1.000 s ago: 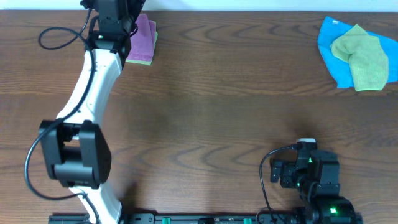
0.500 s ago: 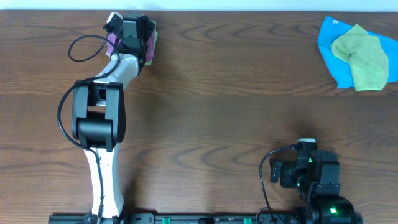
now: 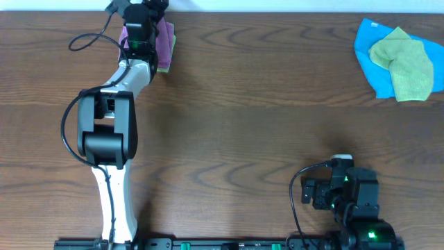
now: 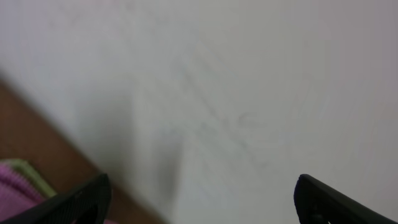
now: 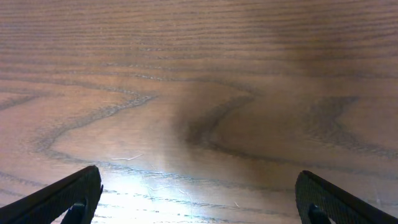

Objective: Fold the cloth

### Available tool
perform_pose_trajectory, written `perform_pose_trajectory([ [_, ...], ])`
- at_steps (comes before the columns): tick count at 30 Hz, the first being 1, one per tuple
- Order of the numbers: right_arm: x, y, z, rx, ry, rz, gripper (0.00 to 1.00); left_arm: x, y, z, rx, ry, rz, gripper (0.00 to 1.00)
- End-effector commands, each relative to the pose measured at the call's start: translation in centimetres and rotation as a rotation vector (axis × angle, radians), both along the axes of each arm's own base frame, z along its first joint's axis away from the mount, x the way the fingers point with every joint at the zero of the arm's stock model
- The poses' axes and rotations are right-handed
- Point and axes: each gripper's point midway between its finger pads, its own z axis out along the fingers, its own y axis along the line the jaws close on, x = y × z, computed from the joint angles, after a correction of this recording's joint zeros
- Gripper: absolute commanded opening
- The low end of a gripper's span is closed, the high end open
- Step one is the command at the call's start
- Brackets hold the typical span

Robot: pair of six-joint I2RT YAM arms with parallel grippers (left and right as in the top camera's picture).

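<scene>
Left end effector [image 4: 200,202] shifted farther back above cloth [image 3: 165,42]; wide open, empty.

You are looking mostly at a blurred white wall [image 4: 261,81]; the left gripper [image 4: 205,202] is holding its black fingertips [image 4: 84,200] wide apart, and a soft purple-lilac microfibre cloth [image 4: 12,190] is peeking in bottom-left on the brown wooden table [image 4: 37,134]

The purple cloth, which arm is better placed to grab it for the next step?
Left. Its open left pincer hovers right at the purple cloth at the far left; the right pincer, also open, sits far away at the near right.
</scene>
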Motion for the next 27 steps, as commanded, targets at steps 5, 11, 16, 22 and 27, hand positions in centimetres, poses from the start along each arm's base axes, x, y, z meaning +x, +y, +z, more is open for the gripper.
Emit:
perform_pose_trajectory([
  [5,0.0,-0.3,0.0,-0.003,-0.002,-0.020,0.99,-0.1,-0.8,-2.0,0.021,0.063,-0.026,0.95],
  [11,0.0,-0.3,0.0,-0.003,-0.002,-0.020,0.99,-0.2,-1.0,-6.9,-0.081,0.153,-0.005,0.95],
  [16,0.0,-0.3,0.0,-0.003,-0.002,-0.020,0.99,-0.4,-1.8,-9.5,-0.181,0.186,0.016,0.95],
  [22,0.0,-0.3,0.0,-0.003,-0.002,-0.020,0.99,0.1,-2.5,-3.6,-0.109,0.059,-0.022,0.95],
  [27,0.0,-0.3,0.0,-0.003,-0.002,-0.020,0.99,-1.8,-1.5,2.5,-0.034,0.098,-0.020,0.95],
])
